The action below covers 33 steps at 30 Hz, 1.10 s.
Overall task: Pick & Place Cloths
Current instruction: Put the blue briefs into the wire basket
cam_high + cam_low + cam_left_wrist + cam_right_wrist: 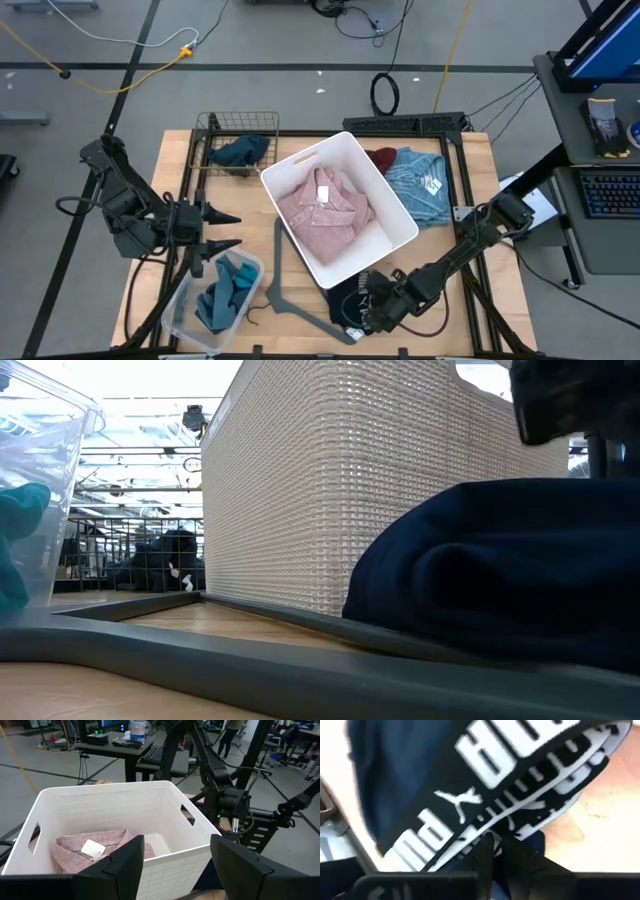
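Reaching down at the lower centre of the high view, the right gripper (372,308) presses onto the black garment with white print (350,300), which lies on the table (470,215) just below the white basket (395,195) and against the grey hanger (283,290). In the right wrist view the dark fingers (492,852) sit nearly together with that garment (485,780) beneath them, not yet gripped, and the gripper is just starting to open. The low view shows the same dark bundle (500,570) resting on the hanger's bar (250,670) right beside the basket's woven wall (330,490).

The pink shirt (322,212) lies folded inside the basket, its white tag facing up; the left wrist view shows it (90,851) at the basket's bottom. At the left of the high view the left gripper (225,230) hovers over the table with its fingers partly open, holding nothing, just above the clear bin (180,310) that contains the teal cloth (226,290). A navy cloth (240,150) sits in the wire basket (205,130) at upper left. To the right of the white basket lie the maroon cloth (381,157) and the light-blue shirt (420,185), touching each other.
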{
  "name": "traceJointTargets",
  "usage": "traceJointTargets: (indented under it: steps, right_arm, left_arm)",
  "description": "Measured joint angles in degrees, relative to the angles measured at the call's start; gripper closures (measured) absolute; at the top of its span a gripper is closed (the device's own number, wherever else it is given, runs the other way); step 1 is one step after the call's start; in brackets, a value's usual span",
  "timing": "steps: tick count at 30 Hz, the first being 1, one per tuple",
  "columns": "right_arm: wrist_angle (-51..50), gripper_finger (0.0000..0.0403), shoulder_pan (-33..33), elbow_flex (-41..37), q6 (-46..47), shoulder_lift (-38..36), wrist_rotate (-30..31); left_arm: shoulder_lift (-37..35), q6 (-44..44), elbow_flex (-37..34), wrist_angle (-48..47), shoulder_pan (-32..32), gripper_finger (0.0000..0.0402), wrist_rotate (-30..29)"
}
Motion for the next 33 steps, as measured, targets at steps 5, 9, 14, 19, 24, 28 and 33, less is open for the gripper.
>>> traceJointTargets:
  steps: [5, 9, 14, 19, 24, 28, 33]
  right_arm:
    - [-0.1, 0.0334, 1.0, 0.0, -0.8, -2.3, -1.5]
    - [0.3, 0.0293, 2.0, 0.0, -1.6, -4.2, -1.3]
    - [0.6, 0.0235, 2.5, 0.0, -0.5, -4.2, -1.3]
    - [3.3, 0.0174, 2.4, 0.0, -1.5, -3.6, -0.3]
    - [6.0, 0.0131, 2.3, 0.0, -1.5, -3.7, 6.3]
    - [5.2, 0.012, 1.5, 0.0, -0.2, -3.1, 7.5]
    - [5.2, 0.012, 0.8, 0.0, -0.1, -1.1, 7.3]
  left_arm:
    - [0.0, 0.0, 0.0, -0.1, 0.0, 0.017, 0.0]
    - [0.0, 0.1, 0.0, -0.3, 0.0, 0.0169, 0.0]
    - [0.0, 0.0, 0.0, -0.7, 0.0, 0.017, 0.0]
    - [0.0, 0.0, 0.0, -0.7, 0.0, 0.0169, 0.0]
    - [0.0, -0.4, 0.0, -0.7, 0.0, 0.017, 0.0]
    - [0.0, -1.1, 0.0, -0.7, 0.0, 0.0169, 0.0]
    - [0.0, -1.5, 0.0, -0.7, 0.0, 0.017, 0.0]
